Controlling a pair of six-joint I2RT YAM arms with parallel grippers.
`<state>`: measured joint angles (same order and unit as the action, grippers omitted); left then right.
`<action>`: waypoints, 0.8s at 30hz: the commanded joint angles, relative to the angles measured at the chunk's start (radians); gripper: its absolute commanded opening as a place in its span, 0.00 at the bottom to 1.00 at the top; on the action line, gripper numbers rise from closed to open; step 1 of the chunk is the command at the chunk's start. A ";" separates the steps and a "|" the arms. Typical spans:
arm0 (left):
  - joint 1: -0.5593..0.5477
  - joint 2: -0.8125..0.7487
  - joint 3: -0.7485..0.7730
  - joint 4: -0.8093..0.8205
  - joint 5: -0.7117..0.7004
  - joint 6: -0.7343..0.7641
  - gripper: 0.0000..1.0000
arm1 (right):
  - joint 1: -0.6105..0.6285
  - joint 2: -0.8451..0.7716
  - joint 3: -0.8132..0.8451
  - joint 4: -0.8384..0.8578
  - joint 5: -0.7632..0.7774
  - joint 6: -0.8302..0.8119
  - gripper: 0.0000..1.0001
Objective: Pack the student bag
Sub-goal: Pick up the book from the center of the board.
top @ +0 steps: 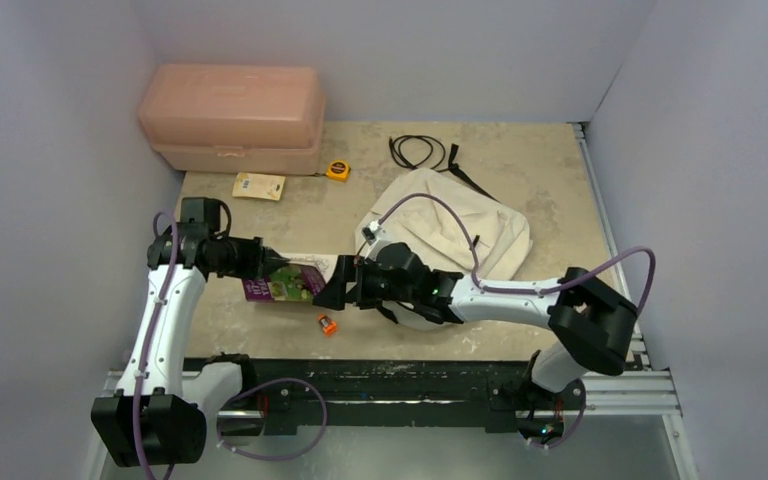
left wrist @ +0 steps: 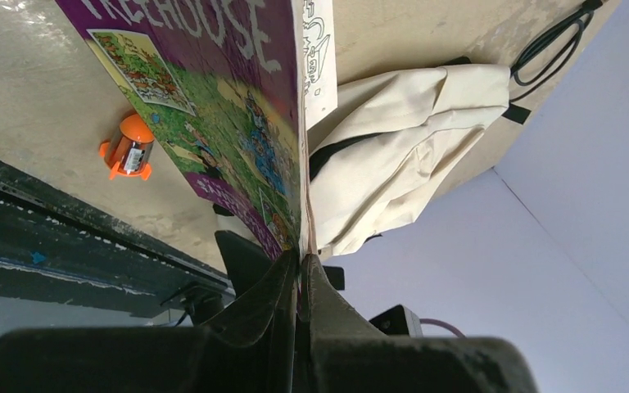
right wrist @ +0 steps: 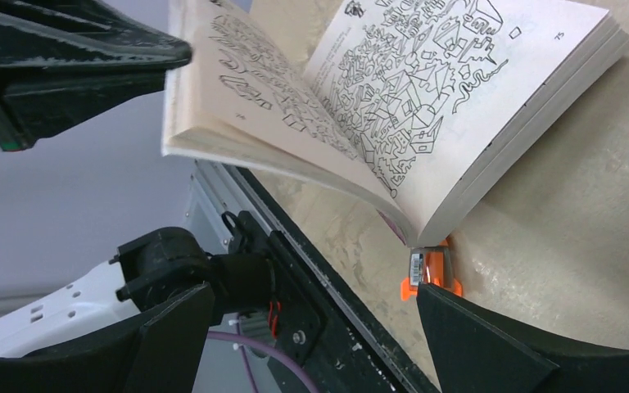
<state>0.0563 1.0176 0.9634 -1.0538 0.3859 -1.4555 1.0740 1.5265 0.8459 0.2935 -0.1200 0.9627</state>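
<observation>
Tabletop (top: 540, 170) — left arm (top: 165, 300) low at book (top: 285, 283)

Left arm (top: 165, 320): white link shells with black joint housings; black base block at 7 o'clock in the top view.
Right arm (top: 520, 295): same white-and-black build; large black elbow housing at 4 o'clock.
Cabling: one purple cable (top: 290, 425) per arm, looping off the base and running along the links.
Left gripper (left wrist: 301, 260): matte black, two tapered fingers.
Right gripper (right wrist: 313, 288): matte black, flat wedge-shaped fingers (right wrist: 479, 348).
Markings: small green light (top: 432, 293) on the right wrist.
</observation>
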 commanded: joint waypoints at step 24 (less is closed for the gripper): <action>-0.003 0.036 0.036 0.024 0.041 0.012 0.00 | -0.051 0.388 0.016 0.588 0.125 0.244 0.88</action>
<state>0.0563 1.0477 0.9691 -1.0653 0.3855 -1.4551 1.0290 1.8942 0.8360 0.7261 -0.0719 1.2400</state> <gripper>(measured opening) 0.019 0.920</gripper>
